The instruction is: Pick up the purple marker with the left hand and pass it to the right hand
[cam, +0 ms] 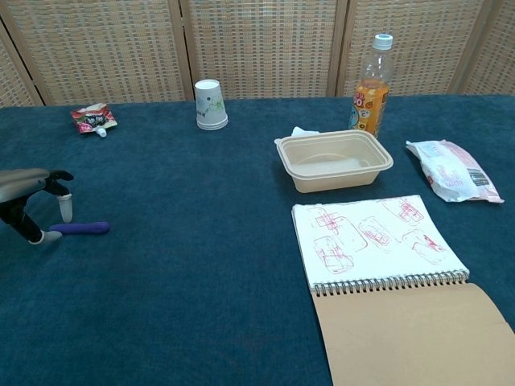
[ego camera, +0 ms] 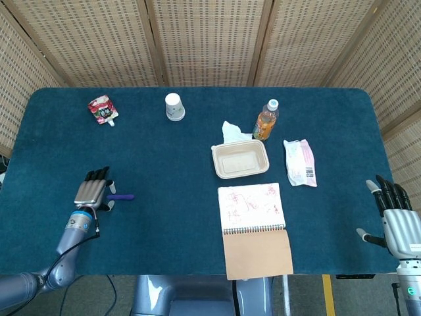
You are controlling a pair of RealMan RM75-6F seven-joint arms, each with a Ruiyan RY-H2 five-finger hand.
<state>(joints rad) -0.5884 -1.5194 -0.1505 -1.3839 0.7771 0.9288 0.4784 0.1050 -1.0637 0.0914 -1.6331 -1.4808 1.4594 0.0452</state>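
Just right of left hand [ego camera: 93, 192]: purple marker [ego camera: 122, 197]

Matt blue cloth table [ego camera: 164, 151]

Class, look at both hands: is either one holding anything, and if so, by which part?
Nothing is held. The left hand straddles one end of the purple marker, which lies on the table; the right hand is empty.

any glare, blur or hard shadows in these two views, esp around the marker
Head view: even, soft light, no glare; the purple marker is small but sharp, beside the left hand. Chest view: marker crisp with only a faint shadow; the left hand is cropped at the frame edge; the bottle shows no strong highlights.
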